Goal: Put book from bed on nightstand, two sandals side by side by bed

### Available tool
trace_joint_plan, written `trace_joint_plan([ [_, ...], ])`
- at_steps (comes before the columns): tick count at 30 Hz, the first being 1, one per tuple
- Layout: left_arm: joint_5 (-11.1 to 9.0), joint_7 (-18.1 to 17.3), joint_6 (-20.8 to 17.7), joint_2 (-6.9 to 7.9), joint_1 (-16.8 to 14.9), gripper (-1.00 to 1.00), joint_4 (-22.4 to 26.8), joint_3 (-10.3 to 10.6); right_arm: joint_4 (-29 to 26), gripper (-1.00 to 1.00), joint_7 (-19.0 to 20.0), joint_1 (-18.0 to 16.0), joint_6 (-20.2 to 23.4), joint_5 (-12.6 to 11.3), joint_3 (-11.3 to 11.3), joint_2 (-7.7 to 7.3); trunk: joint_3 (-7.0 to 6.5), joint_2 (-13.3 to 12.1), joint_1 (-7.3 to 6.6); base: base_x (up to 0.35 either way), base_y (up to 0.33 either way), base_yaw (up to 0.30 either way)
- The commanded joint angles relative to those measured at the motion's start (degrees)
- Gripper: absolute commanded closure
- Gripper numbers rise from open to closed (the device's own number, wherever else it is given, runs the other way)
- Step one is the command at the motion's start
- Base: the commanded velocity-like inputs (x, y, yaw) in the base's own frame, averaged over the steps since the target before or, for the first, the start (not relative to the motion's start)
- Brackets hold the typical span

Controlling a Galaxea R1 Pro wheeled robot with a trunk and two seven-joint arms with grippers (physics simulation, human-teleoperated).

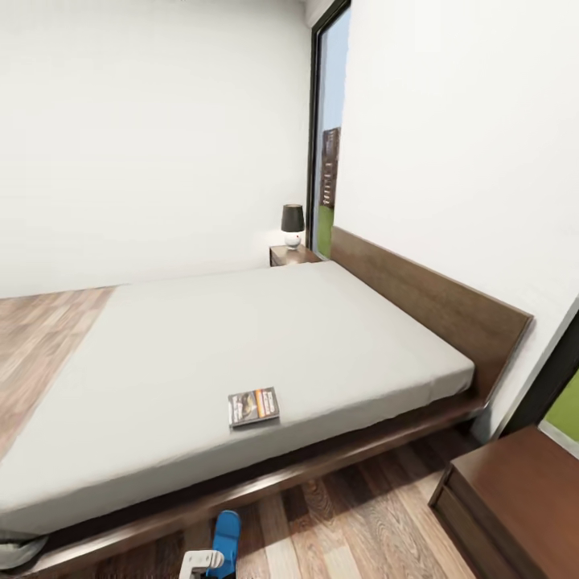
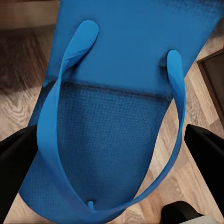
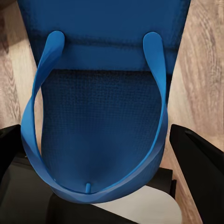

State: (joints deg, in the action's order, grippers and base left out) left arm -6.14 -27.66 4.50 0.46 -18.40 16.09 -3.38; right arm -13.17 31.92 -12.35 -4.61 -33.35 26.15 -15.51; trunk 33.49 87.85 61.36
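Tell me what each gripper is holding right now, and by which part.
Each appears to hold a blue sandal by its toe end: the left gripper on one sandal, the right gripper on the other. Finger contact itself is hidden.

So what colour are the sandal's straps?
Bright blue, like the flat flip-flop sandal's sole; clearest in the right wrist view.

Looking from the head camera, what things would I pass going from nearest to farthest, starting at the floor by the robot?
Blue sandal → book on the bed → nightstand with a lamp → window.
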Motion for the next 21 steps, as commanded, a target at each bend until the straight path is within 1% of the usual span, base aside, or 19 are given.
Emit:
trace_joint_plan([
  [1,-0.20,-0.43,-0.02,-0.02,-0.05,1.00,-0.09,-0.31,0.06,1.00,0.09,-0.04,-0.30,-0.40,0.49,-0.04,0.05,0.03,0.00,0.000,0.000,0.293],
  [21,-0.28,-0.38,-0.01,-0.02,-0.05,1.00,-0.09,-0.31,0.04,1.00,0.16,-0.04,-0.31,-0.40,0.49,-0.04,0.05,0.03,0.00,0.000,0.000,0.293],
])
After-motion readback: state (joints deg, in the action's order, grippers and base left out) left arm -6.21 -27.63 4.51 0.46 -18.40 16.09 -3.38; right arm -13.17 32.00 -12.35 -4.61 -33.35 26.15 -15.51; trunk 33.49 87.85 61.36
